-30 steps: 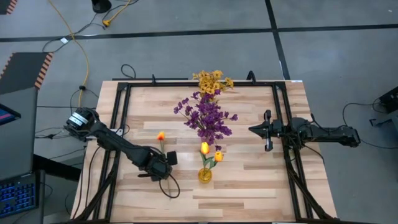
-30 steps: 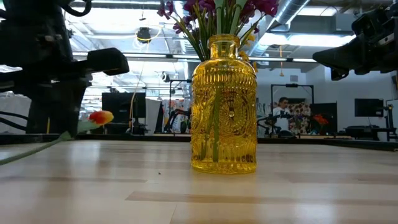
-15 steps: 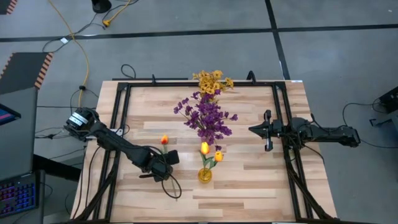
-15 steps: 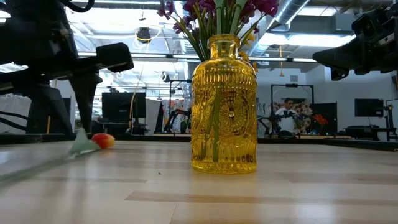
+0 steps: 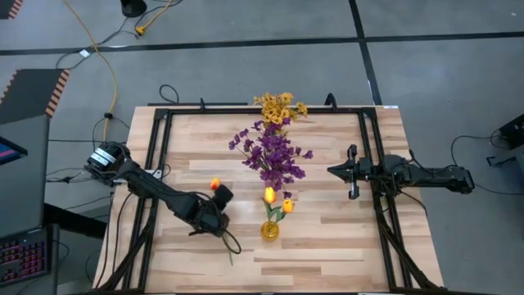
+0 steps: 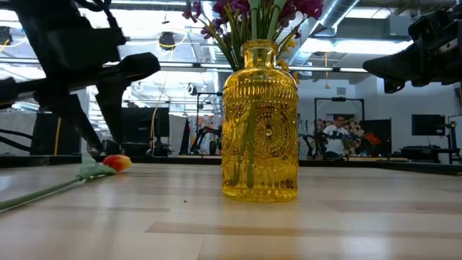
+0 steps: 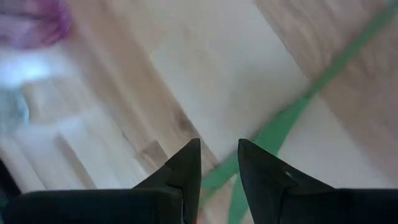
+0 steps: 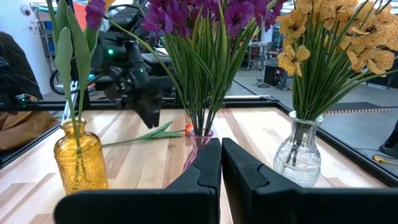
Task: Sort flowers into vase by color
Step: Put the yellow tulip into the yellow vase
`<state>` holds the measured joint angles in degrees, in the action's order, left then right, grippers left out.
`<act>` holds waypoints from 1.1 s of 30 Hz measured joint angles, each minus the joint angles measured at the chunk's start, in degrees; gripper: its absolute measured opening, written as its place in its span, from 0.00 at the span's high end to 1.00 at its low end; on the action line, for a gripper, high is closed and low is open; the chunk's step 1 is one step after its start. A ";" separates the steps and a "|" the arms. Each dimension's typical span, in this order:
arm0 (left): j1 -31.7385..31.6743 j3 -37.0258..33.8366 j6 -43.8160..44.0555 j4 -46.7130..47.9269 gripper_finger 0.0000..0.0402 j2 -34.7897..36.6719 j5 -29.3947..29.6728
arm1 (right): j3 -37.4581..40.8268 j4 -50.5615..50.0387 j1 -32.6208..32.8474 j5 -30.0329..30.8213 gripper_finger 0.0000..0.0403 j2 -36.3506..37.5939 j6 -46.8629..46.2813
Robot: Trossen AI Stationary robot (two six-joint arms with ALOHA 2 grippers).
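My left gripper (image 5: pixel 219 197) hangs with its jaws slightly spread and nothing between them. Just under my fingertips (image 7: pixel 186 165) the orange tulip (image 6: pixel 117 163) lies flat on the wooden table (image 5: pixel 327 238), its green stem (image 7: pixel 283 124) running out past them. A little farther off stands the yellow glass vase (image 6: pixel 260 123) holding two tulips (image 5: pixel 276 199). Beyond it are the purple blossoms (image 5: pixel 270 153), then the yellow clustered blooms (image 5: pixel 280 106). Well across from them my right gripper (image 5: pixel 332 171) waits, jaws pressed together on nothing.

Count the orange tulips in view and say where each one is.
3: two tulips stand in the yellow vase; a loose tulip lies on the table by the left gripper. None seem hidden.
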<state>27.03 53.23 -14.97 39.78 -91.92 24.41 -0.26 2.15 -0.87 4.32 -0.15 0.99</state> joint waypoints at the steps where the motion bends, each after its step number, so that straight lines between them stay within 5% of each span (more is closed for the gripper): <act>1: 0.00 0.88 3.16 1.00 0.77 0.00 0.03 | -0.01 0.02 0.00 -0.02 0.89 0.01 -0.01; 7: 0.00 7.20 27.62 6.85 0.77 0.04 -2.24 | 0.01 0.02 0.01 0.00 0.89 -0.01 0.01; 19: 0.02 9.12 78.65 6.84 0.77 0.04 -19.30 | 0.00 0.02 0.01 0.00 0.89 -0.01 0.00; 33: -2.50 8.01 113.00 7.27 0.69 0.04 -21.86 | 0.01 0.01 0.00 0.00 0.89 0.00 0.00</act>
<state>24.53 61.24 98.04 47.05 -91.88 2.55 -0.26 2.16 -0.88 4.32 -0.15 0.98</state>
